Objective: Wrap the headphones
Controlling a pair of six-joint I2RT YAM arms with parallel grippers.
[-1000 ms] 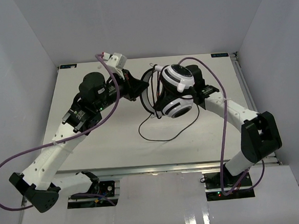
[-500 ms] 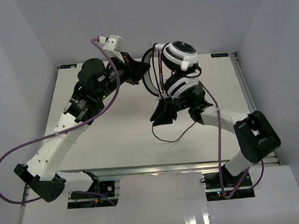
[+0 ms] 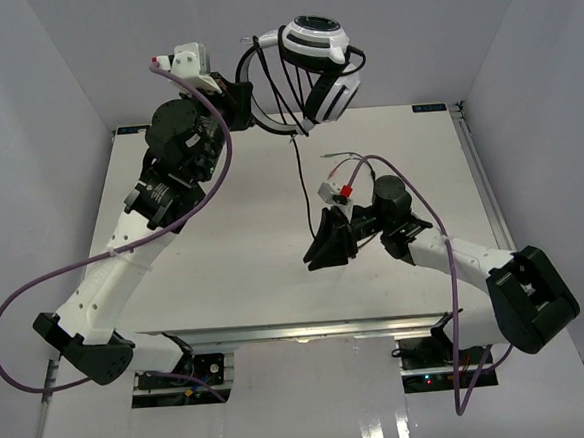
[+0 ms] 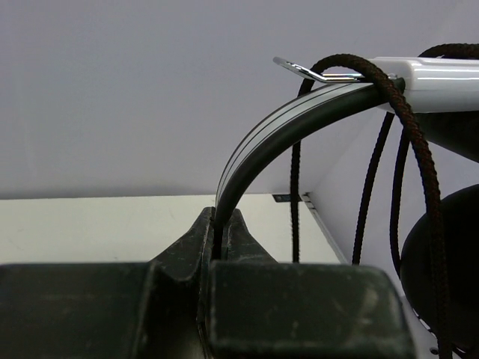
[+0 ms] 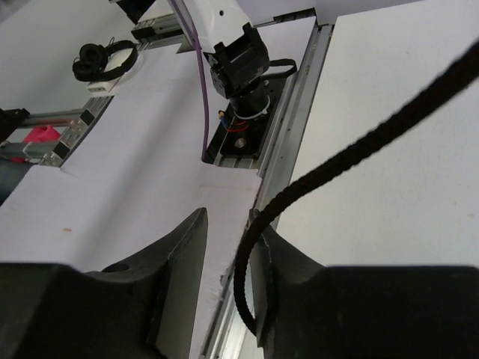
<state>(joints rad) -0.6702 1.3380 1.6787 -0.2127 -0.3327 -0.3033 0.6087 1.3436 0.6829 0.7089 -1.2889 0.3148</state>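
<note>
Black cable (image 3: pixel 301 183) runs almost straight down from the headphones (image 3: pixel 315 49), which hang high above and beyond the right gripper (image 3: pixel 324 249). The left gripper (image 3: pixel 246 97) is clamped on the headband (image 4: pixel 254 142). The right gripper's jaws stand apart, and the cable lies unpinched against the inner face of one finger (image 5: pixel 292 269). I'd judge any wrapping turns on that line between the two arms.

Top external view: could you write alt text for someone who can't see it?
The left gripper holds white-and-black headphones by the headband, high above a white table. Their thin black cable hangs straight down to the right gripper, which sits low over the table.
</note>
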